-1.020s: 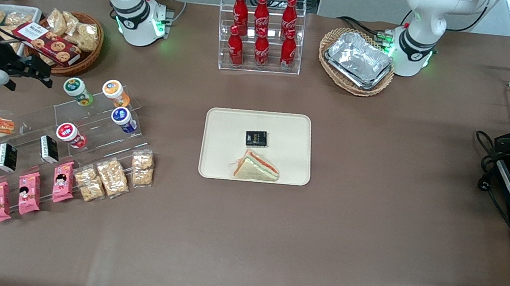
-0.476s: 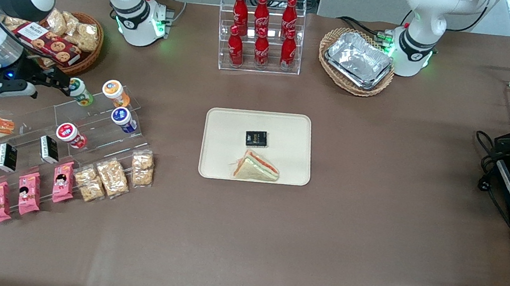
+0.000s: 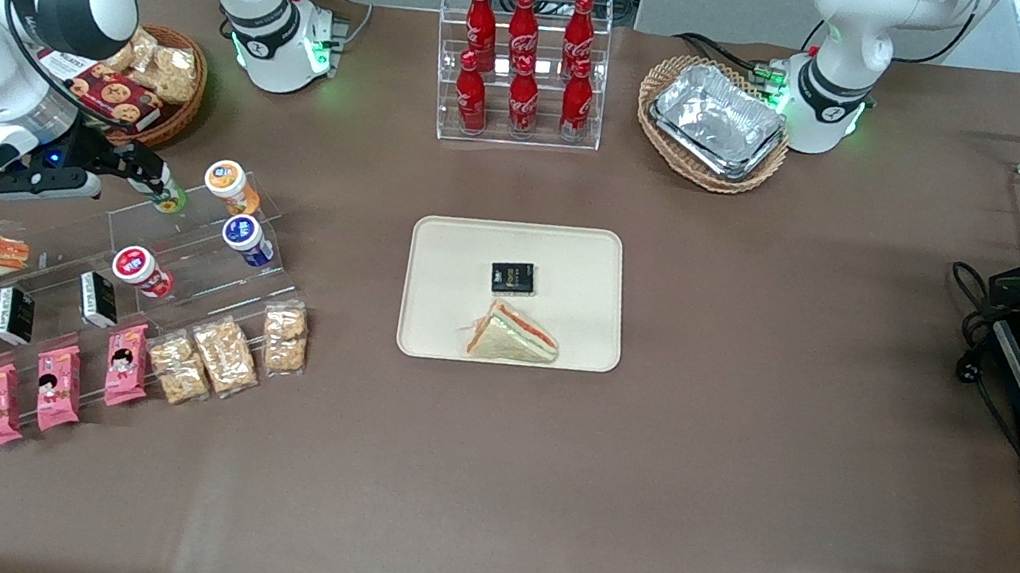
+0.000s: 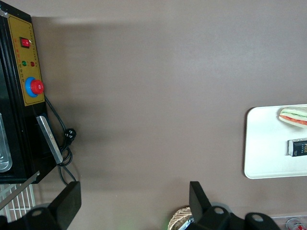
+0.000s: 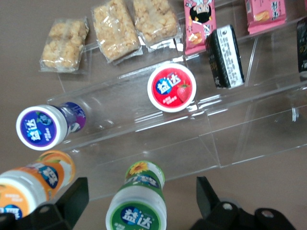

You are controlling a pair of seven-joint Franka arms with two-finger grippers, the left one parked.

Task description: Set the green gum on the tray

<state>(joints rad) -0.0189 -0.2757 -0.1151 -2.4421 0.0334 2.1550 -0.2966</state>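
Front view: gripper (image 3: 150, 176) at green gum (image 3: 169, 196) on top step of clear stand (image 3: 201, 256), beside orange-lidded bottle (image 3: 227, 182); tray (image 3: 453, 263) well apart toward table middle, carrying sandwich (image 3: 513, 336) and black packet (image 3: 513, 276). Right wrist view: fingers (image 5: 74, 199) spread wide, straddling green gum (image 5: 138, 206), no contact visible; blue-lidded bottle (image 5: 45, 126) and red-lidded bottle (image 5: 171, 87) one step lower.

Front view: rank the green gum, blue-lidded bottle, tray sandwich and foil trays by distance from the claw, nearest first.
1. Green gum, at the claw, between its open fingers.
2. Blue-lidded bottle, on the acrylic steps.
3. Sandwich, on the tray.
4. Foil trays, toward the parked arm's end.
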